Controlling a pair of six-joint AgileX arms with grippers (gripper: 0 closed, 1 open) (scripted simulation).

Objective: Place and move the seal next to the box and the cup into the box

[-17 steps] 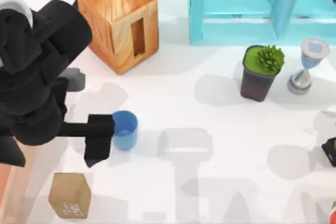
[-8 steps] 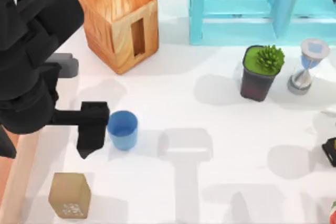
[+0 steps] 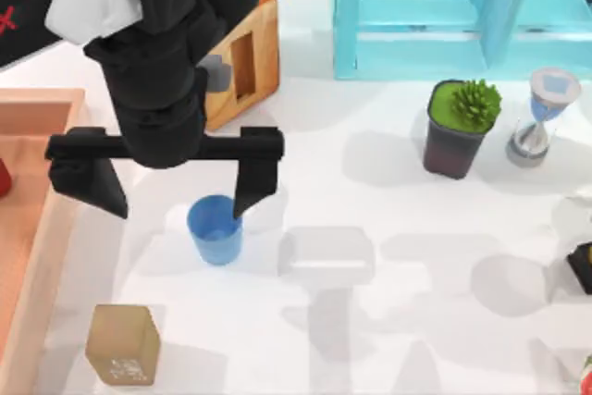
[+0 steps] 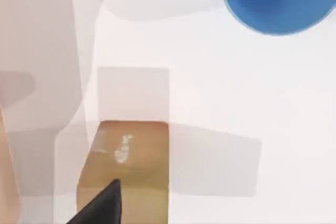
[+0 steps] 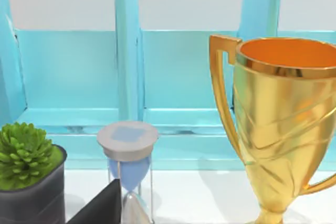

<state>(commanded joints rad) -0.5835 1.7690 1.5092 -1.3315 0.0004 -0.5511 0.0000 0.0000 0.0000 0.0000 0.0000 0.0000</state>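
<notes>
L end effector [image 3: 170,193] is held above the table [image 3: 388,256] w/ fingers spread wide, one tip over the cup's [image 3: 215,229] rim, nothing gripped. Seal [image 3: 123,344] stands near the box [image 3: 37,256] wall; cup is upright on the table, outside the box
</notes>
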